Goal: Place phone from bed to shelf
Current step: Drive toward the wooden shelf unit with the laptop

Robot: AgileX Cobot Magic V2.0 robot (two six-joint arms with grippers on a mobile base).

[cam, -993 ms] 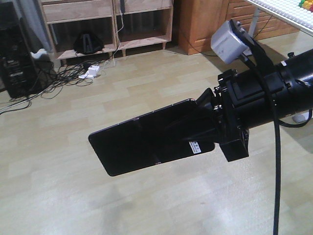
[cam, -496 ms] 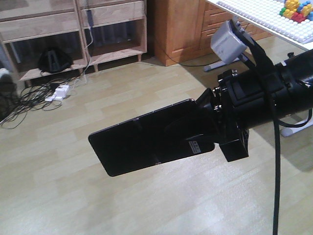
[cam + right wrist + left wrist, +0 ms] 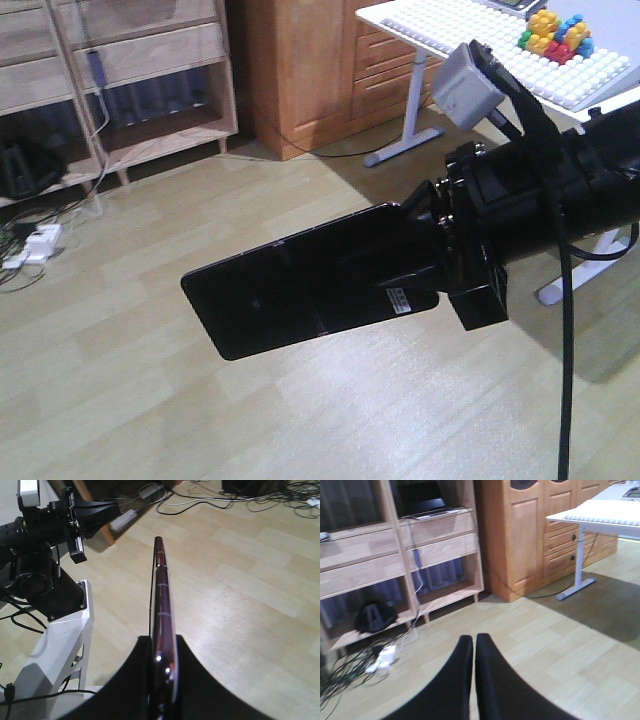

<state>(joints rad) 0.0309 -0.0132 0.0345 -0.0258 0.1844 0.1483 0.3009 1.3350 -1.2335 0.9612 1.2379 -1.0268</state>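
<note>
1. Standing well ahead and to the left of the right hand [image 3: 162, 652], the light-wood shelf [image 3: 160, 55] shows open compartments.
2. The right hand is clamped on one short end of the phone [image 3: 290, 295], which juts out on edge over the floor, well apart from the shelf.
3. The left hand [image 3: 474, 652] has its fingers pressed together and holds nothing.
4. The phone looks stiff, light, glossy and probably slippery and breakable. A hold nearer its middle would likely be steadier.
5. A white sticker [image 3: 398, 300] sits just beside the right hand's fingers.
</note>
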